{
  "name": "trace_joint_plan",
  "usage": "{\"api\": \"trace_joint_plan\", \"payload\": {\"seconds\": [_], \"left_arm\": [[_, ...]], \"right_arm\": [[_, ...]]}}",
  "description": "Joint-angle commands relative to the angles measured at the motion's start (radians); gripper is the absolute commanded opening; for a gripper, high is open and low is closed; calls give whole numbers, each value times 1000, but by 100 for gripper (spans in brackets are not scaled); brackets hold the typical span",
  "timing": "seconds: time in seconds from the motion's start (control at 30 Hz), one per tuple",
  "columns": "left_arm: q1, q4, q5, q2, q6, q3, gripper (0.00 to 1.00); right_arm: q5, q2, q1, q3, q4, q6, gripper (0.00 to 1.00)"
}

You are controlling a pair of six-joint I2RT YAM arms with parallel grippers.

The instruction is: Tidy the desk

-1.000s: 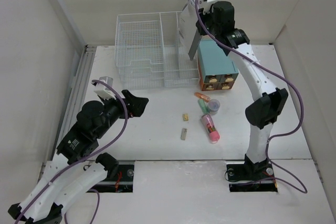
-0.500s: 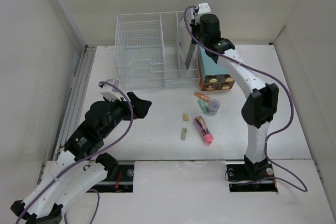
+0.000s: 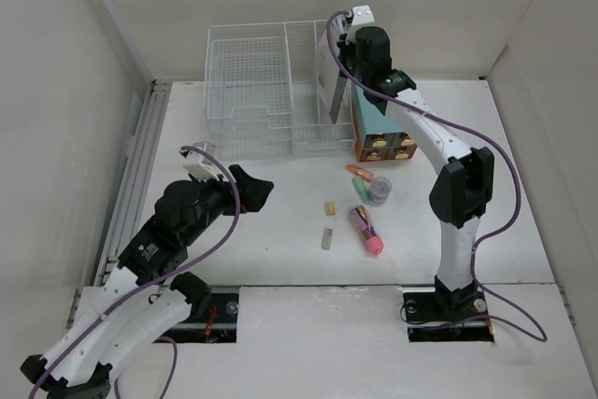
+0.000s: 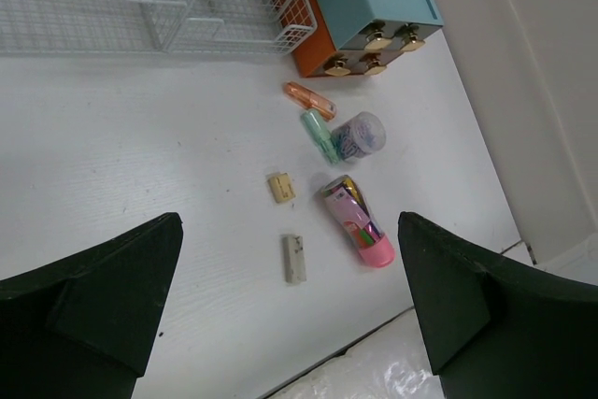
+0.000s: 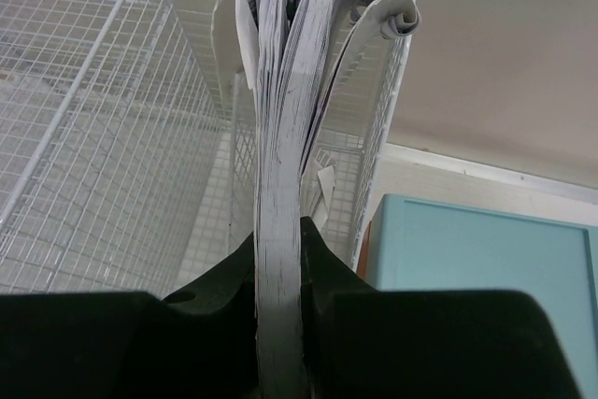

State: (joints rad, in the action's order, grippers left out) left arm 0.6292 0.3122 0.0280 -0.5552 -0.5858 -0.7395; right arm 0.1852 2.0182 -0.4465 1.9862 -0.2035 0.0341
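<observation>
Your right gripper (image 5: 280, 263) is clamped on an upright stack of papers (image 5: 280, 128) at the narrow right compartment of the white wire basket (image 3: 245, 91). The basket stands at the far side of the white desk (image 3: 271, 231), which spreads out beyond both arm bases. A teal drawer box (image 3: 381, 111) stands just right of the basket. Your left gripper (image 3: 250, 189) hangs over the desk's near left, jaws spread wide, holding nothing. Small stationery and a pink case (image 3: 366, 231) lie mid-desk.
</observation>
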Motion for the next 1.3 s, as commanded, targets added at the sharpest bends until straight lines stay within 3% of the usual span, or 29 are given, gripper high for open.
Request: {"api": "trace_joint_plan", "payload": {"seconds": [0.0,0.63,0.93,1.27], "left_arm": [[6,-24,-13,37,-12,6,100],[6,-15,-13,58,-31,8,100],[6,-34,-13,40,-31,26,100],[6,-62,-22,22,-31,46,100]], "right_arm": [[23,17,-4,77,62,-26,0],[5,114,-4,200,81,-46,0],[-95,103,23,212,104,-25,0],[-102,85,23,221,131,-48,0]]}}
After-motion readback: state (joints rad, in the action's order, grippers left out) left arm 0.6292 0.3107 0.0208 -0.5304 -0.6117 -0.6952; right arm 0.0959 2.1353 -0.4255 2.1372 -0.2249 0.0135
